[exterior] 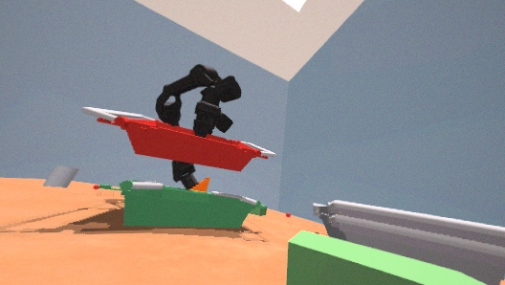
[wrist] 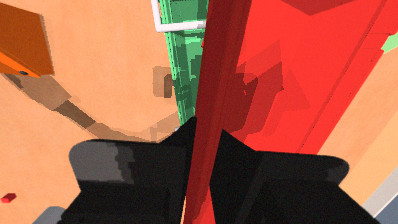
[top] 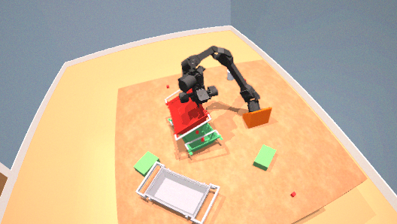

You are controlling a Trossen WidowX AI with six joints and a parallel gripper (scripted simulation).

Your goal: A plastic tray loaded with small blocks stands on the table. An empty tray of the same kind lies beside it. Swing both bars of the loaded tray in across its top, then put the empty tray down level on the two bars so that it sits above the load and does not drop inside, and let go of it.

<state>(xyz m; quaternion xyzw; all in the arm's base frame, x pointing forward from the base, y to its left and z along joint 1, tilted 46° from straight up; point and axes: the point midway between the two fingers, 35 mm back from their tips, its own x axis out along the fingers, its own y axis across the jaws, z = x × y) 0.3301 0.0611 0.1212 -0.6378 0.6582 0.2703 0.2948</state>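
Observation:
The empty red tray (top: 186,113) (exterior: 191,148) (wrist: 310,115) hangs above the loaded green tray (top: 204,146) (exterior: 182,208) (wrist: 182,10), well clear of it and tilted down toward the right in the exterior view. My gripper (exterior: 203,134) (wrist: 199,122) is shut on the red tray's side wall. The green tray stands on the table with small red blocks (top: 197,132) inside. One white bar (top: 203,140) (exterior: 234,196) (wrist: 180,27) lies across its top. The other bar (exterior: 147,185) also lies at its top in the exterior view; the red tray hides it in the top view.
A grey tray (top: 177,193) (exterior: 406,234) with raised bars stands near the front. Light green blocks (top: 146,163) (top: 265,157) (exterior: 363,263) stand near it and at the right. The arm's orange base (top: 259,117) is right of the trays. A grey object (top: 230,76) (exterior: 61,176) stands behind.

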